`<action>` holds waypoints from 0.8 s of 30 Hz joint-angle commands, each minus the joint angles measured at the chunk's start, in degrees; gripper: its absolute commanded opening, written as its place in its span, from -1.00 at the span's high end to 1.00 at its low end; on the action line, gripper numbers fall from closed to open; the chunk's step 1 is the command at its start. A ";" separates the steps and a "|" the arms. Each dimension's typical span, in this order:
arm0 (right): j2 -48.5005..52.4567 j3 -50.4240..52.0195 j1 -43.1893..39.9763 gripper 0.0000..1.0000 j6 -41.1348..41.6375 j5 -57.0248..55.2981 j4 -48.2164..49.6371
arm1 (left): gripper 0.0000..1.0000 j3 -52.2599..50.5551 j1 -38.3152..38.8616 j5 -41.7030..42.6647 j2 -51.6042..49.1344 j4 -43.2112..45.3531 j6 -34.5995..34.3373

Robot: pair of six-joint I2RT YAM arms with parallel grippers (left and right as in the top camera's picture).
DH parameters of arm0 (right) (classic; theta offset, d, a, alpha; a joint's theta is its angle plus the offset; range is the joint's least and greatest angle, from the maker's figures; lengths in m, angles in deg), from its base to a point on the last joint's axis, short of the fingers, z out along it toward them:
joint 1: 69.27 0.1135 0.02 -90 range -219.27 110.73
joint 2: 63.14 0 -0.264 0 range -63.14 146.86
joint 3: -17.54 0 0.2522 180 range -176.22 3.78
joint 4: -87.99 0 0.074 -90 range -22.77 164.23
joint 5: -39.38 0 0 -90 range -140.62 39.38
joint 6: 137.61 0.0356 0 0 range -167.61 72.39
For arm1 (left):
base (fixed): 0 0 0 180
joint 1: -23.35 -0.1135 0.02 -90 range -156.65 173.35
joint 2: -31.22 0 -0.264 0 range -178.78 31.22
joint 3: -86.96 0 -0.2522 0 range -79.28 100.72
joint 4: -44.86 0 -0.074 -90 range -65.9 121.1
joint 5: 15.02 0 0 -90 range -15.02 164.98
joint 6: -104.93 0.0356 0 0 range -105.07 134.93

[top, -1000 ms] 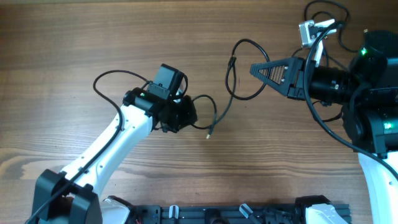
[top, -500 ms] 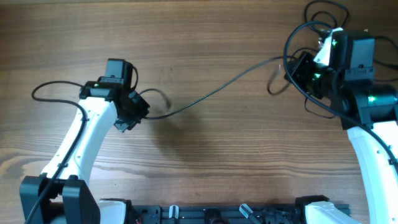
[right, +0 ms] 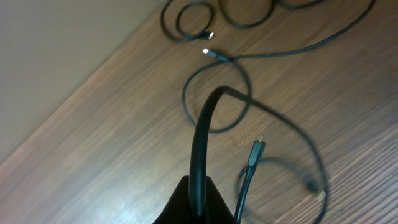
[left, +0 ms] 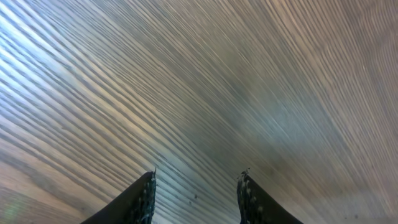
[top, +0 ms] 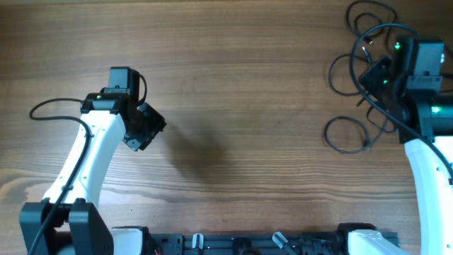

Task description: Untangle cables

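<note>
Because the cables (top: 327, 132) are thin, light and limp, they will probably trail and drag whatever they cross rather than hold a shape. The pile should loosen only if one strand is lifted clear of the rest. They lie in loose loops and curves at the right end of the wooden table (top: 233, 85), beside and partly under the right arm. Several strands cross one another, though which passes over which is hard to tell from above.

In the right wrist view one cord (right: 200, 143) rises in an arc from between the closed fingers of the right gripper (right: 199, 186), so that gripper appears clamped on it (it looks thick there, I'd judge, only from being near the lens). Small metallic plug ends (right: 208, 35) lie beyond it.

The plugs are the rigid parts and a surer hold than the smooth jacket. Taking a cord near a free end should let it slide out of a loop.

The left gripper (left: 196, 186) hangs well apart on the left side, jaws parted over bare wood grain, holding nothing.
</note>
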 commanded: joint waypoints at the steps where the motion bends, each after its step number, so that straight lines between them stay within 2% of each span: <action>1: 0.37 -0.48 -2.99 0.91 0.90 -3.39 0.98 | -0.20 -0.04 2.60 1.49 0.00 0.17 0.13; 3: 0.39 -0.48 -4.76 0.91 0.90 -5.90 1.07 | -0.63 -0.04 4.20 1.49 0.00 0.48 0.13; 4: 0.44 -0.48 -5.20 0.91 0.92 -7.63 1.07 | -0.71 -0.04 4.50 1.49 0.00 0.61 0.11; 5: 0.70 -0.48 -5.53 0.91 0.92 -9.94 1.11 | -0.94 -0.04 4.92 1.46 0.00 0.63 0.11; 6: 0.94 -0.48 -5.70 0.91 0.92 -12.07 1.20 | -1.00 -0.04 5.07 1.46 0.00 0.63 0.11; 13: 7.19 -0.48 -8.26 0.91 0.81 -27.21 3.04 | -1.00 -0.04 5.11 1.46 0.00 0.61 0.11; 18: 8.70 -0.46 -9.90 0.90 0.42 -29.18 4.55 | -1.00 -0.04 5.11 1.46 0.00 0.59 0.11; 24: 13.00 -0.42 -16.00 0.85 -1.49 -31.63 4.55 | -1.00 -0.04 5.11 1.46 0.00 0.59 0.11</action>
